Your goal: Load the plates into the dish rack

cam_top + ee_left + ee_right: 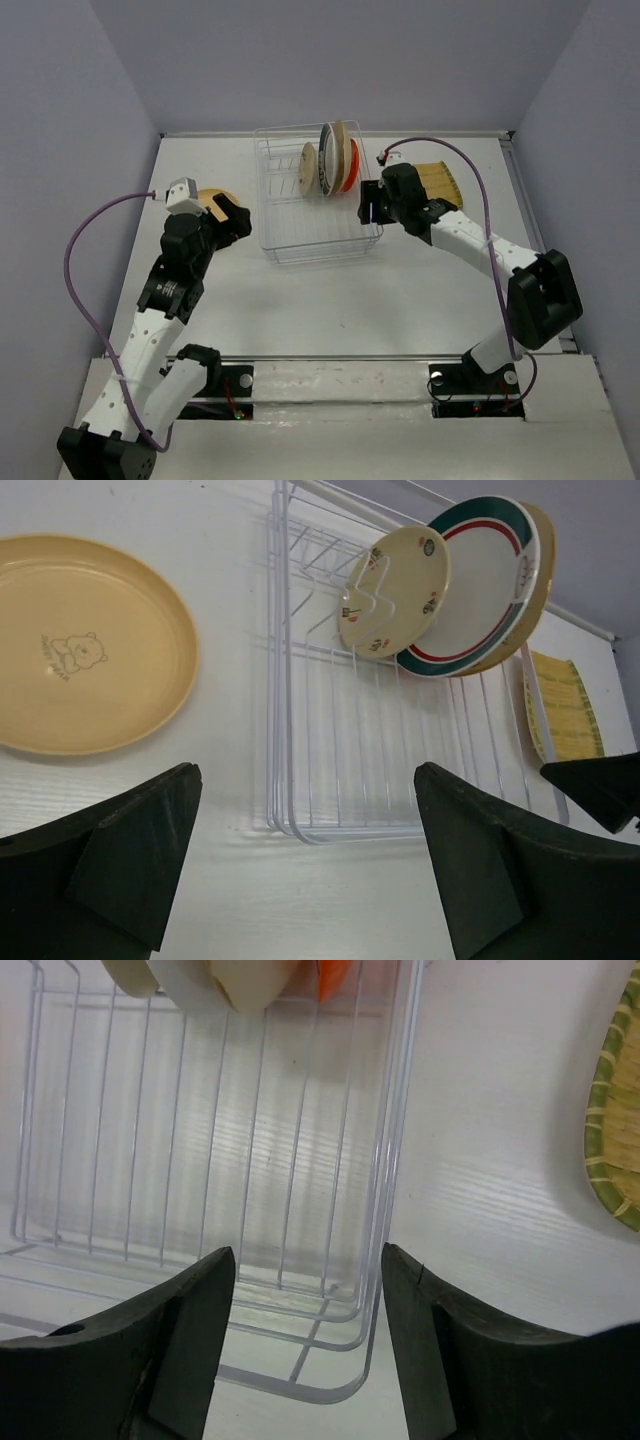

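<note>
Your left gripper (305, 780) hangs with jaws spread. The tan-yellow plate (85, 660) lies flat on the table (220, 540) at its 10 o'clock, just left of the dish rack (300, 730). Your right gripper (307, 1255), also spread, sits over the rack's right rim, with the ribbed plate (615, 1110) at its 2 o'clock. Each arm is nearer its own plate.
</note>
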Robot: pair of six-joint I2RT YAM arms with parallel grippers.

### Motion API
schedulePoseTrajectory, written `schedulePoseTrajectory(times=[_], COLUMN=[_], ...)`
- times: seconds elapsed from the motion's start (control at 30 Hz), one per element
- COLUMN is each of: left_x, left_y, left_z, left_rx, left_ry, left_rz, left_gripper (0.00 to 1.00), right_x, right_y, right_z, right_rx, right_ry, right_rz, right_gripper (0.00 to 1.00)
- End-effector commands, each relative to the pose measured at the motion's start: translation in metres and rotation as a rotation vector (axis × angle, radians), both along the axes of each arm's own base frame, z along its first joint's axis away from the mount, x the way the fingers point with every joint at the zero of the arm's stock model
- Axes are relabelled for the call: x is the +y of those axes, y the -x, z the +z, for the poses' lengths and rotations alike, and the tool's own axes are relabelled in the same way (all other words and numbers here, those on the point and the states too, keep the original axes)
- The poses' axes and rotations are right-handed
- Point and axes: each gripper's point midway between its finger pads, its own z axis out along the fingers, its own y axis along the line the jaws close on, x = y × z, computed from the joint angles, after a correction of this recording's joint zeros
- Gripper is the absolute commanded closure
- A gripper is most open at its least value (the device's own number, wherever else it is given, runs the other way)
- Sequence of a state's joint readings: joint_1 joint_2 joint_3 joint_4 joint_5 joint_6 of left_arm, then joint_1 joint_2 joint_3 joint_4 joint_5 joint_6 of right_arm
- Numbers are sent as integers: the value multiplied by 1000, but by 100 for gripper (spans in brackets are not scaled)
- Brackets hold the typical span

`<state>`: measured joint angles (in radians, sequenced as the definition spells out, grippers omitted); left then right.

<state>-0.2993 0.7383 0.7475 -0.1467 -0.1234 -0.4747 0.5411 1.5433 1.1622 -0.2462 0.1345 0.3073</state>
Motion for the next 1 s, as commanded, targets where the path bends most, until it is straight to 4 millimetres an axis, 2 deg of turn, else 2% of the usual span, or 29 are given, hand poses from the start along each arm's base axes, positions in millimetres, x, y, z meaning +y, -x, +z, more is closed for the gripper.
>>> schedulePoseTrajectory(times=[0.0, 0.03, 0.1, 0.13, 0.2, 0.23, 0.27, 0.37, 0.43, 0.57, 0.6, 0.67, 0.8, 0.9, 0.97], left_x=[15, 21, 29, 47, 52, 57, 61, 74, 79, 93, 99, 103, 114, 124, 138], left_y=[-2, -2, -1, -1, 2, 2, 1, -1, -1, -2, -2, -7, -14, -24, -31], left_z=[-27, -35, -47, -63, -79, -84, -87, -99, -107, -127, -132, -130, -143, -154, -156], left_rx=[64, 81, 105, 137, 156, 158, 163, 171, 183, 203, 207, 180, 187, 220, 209], left_ry=[53, 63, 99, 115, 148, 158, 168, 202, 233, 265, 266, 299, 324, 330, 344], left_rz=[-7, 5, 3, 59, 85, 113, 134, 206, 245, 341, 383, 422, 499, 558, 628], left_gripper=[1, 1, 1, 1, 1, 2, 2, 5, 6, 8, 8, 9, 11, 11, 12], right_x=[2, -2, -2, -5, -5, -10, -9, -8, -15, -19, -15, -20, -14, -11, -10], right_y=[-16, -21, -23, -26, -27, -29, -29, -30, -34, -28, -22, -17, -12, -11, -13], right_z=[3, -8, -16, -20, -29, -31, -31, -29, -24, -19, -17, -12, -2, -6, -13], right_rx=[-12, 9, 21, 25, 39, 38, 37, 4, -23, -51, -65, -81, -121, -110, -93], right_ry=[-32, -15, 4, 14, 37, 58, 66, 92, 114, 104, 107, 100, 88, 81, 81], right_rz=[-2, -9, -7, -9, 5, 5, 22, 110, 146, 269, 331, 371, 459, 474, 470], right_gripper=[36, 38, 47, 50, 58, 62, 73, 85, 92, 93, 93, 93, 93, 93, 93])
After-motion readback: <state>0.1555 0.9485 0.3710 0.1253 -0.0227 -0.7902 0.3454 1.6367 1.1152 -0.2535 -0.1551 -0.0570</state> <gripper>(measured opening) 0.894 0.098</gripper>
